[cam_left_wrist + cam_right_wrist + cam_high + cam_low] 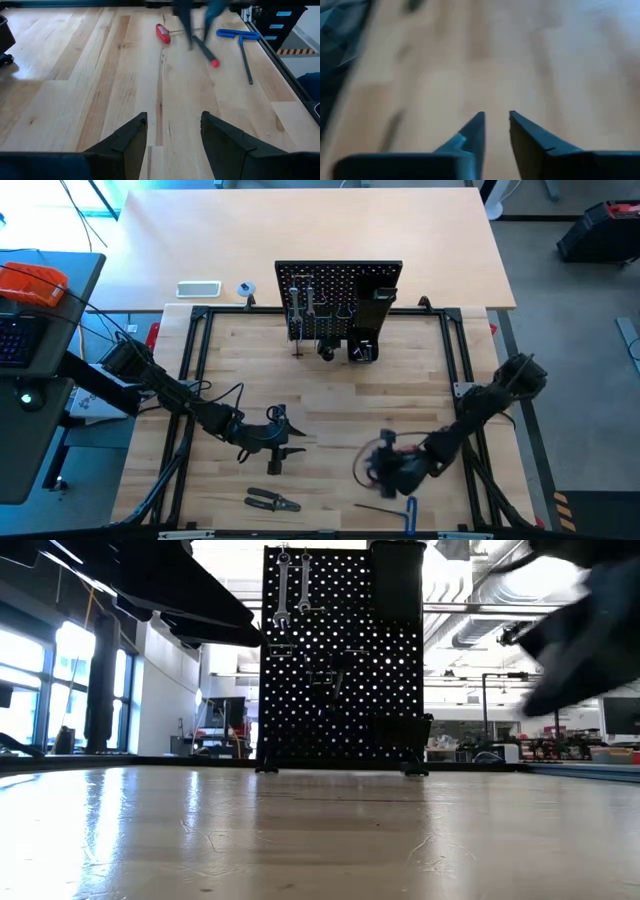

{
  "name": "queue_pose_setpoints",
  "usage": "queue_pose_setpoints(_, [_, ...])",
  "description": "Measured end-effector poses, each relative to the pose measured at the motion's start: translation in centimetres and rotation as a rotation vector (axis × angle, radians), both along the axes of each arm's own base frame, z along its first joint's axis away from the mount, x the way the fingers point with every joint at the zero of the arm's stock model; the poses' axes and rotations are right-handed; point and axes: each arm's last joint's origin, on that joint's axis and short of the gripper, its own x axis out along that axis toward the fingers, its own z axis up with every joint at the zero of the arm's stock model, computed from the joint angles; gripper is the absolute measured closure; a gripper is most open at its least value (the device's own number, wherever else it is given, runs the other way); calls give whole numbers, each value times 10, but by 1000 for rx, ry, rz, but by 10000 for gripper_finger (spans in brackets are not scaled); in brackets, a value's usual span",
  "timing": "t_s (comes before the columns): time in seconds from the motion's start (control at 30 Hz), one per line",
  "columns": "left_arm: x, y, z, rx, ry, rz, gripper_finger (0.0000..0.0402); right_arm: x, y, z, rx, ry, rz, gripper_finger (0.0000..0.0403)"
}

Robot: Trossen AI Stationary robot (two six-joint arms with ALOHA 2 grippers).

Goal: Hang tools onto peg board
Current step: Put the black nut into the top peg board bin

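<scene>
The red-handled screwdriver (162, 33) lies flat on the wooden table (330, 395), at about four o'clock from the table's middle in the view from above. The right gripper (496, 127) hangs just at its six o'clock side. I would judge the screwdriver light and quite stiff, but its round, smooth handle is likely to roll or skid if nudged from one side. The safest hold looks to be square across the thick part of the handle, with the thin shaft left free to slip over a hook. The right gripper's fingers stand a narrow way apart with bare wood showing between them, so it is pinching nothing. Whether it touches the screwdriver I cannot tell, as that arm is blurred. Farther toward six o'clock, near the front edge, lies the blue-handled hex key (397, 510). It is long, thin and low to the wood, so it is probably harder to pick up by the shaft than by its handle. The pliers (272, 500) lie at about seven o'clock. Above them the left gripper (173, 132) waits at roughly eight o'clock, its fingers partly open and empty. The peg board (340, 300) stands upright at twelve o'clock, with two wrenches (292, 585) already hanging near its top.
</scene>
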Motion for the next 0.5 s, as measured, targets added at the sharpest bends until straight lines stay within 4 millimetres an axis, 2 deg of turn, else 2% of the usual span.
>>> queue_pose_setpoints(0.1, [-1, -1, 0, 1, 0, -5, 229, -16, 17, -3, 43, 60, 89, 275])
queue_pose_setpoints(0.27, [0, -1, -1, 3, -1, -1, 229, -47, 36, -8, 57, 134, 126, 202])
queue_pose_setpoints(0.37, [0, -1, -3, 12, 4, 9, 229, -61, 45, -8, 70, 147, 140, 185])
queue_pose_setpoints(0.5, [3, -2, -6, 11, -4, 13, 229, -73, 47, -12, 58, 202, 131, 185])
